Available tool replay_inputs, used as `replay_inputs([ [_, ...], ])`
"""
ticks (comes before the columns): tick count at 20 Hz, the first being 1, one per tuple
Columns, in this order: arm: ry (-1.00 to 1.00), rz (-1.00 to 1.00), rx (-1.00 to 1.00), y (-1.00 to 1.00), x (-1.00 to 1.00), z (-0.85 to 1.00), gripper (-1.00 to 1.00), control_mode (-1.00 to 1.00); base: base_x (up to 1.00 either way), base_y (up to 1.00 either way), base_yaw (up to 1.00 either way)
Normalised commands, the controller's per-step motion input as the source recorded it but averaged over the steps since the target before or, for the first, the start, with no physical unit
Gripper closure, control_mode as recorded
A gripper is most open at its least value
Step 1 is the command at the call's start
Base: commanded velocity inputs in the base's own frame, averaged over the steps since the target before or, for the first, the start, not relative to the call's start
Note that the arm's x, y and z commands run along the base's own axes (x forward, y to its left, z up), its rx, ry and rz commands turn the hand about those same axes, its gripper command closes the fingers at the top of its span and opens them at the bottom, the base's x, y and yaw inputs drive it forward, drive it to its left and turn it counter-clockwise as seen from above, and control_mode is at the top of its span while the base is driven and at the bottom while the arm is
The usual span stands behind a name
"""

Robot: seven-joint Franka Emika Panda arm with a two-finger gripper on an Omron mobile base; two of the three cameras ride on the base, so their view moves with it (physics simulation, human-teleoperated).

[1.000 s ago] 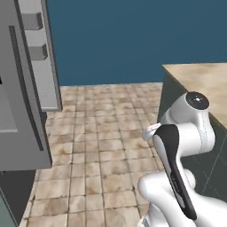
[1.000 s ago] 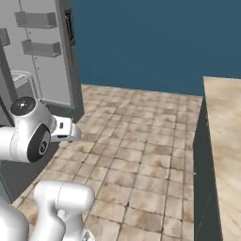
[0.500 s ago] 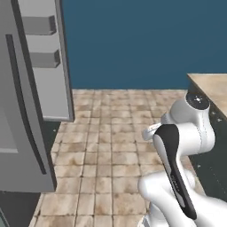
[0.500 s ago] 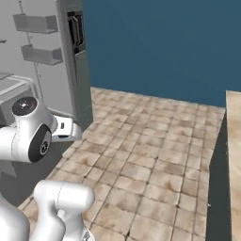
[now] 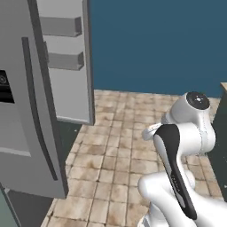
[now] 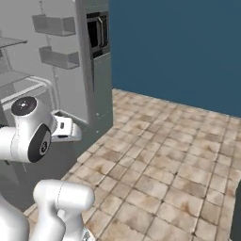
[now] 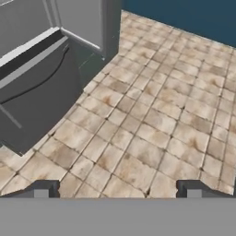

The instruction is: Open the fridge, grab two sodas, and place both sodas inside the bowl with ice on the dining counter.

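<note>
The tall grey fridge (image 5: pixel 26 111) stands at the left with its doors swung open. The near door carries the black dispenser panel (image 5: pixel 6 86) and a dark bar handle (image 5: pixel 37 102). Door bins (image 5: pixel 62 60) and pale inner shelves (image 6: pixel 19 89) show, and I can make out no sodas on them. My gripper (image 7: pixel 117 191) is open with nothing between its fingertips (image 7: pixel 41 189). It hangs over the tiled floor, short of the fridge (image 7: pixel 41 78). A beige sliver of the dining counter (image 5: pixel 223 87) sits at the right edge. The bowl with ice is out of view.
A brown tiled floor (image 6: pixel 169 160) stretches between the fridge and the counter. A dark blue wall (image 5: pixel 155 44) closes the back. The open dispenser door (image 6: pixel 96 61) juts out towards the floor. My folded arm (image 5: pixel 177 150) fills the lower right of the left base view.
The whole picture has shifted, so the base has moved. The fridge now looms larger and nearer, and the dining counter has slid almost off the right edge. The arm's pose and the open gripper are unchanged.
</note>
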Motion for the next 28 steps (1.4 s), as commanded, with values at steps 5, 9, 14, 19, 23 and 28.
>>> replay_inputs([
  [5, 0.0, 0.0, 0.0, 0.0, 0.0, 0.0, -1.0, 1.0, 0.69, 0.1, 0.3],
  [9, 0.0, 0.0, 0.0, 0.0, 0.0, 0.0, -1.0, 1.0, 0.57, 0.18, 0.33],
  [14, 0.0, 0.0, 0.0, 0.0, 0.0, 0.0, -1.0, 1.0, 0.54, 0.14, 0.35],
  [19, 0.0, 0.0, 0.0, 0.0, 0.0, 0.0, -1.0, 1.0, 0.61, 0.05, 0.35],
  [23, 0.0, 0.0, 0.0, 0.0, 0.0, 0.0, -1.0, 1.0, 0.65, 0.0, 0.35],
  [28, 0.0, 0.0, 0.0, 0.0, 0.0, 0.0, -1.0, 1.0, 0.64, 0.0, 0.36],
])
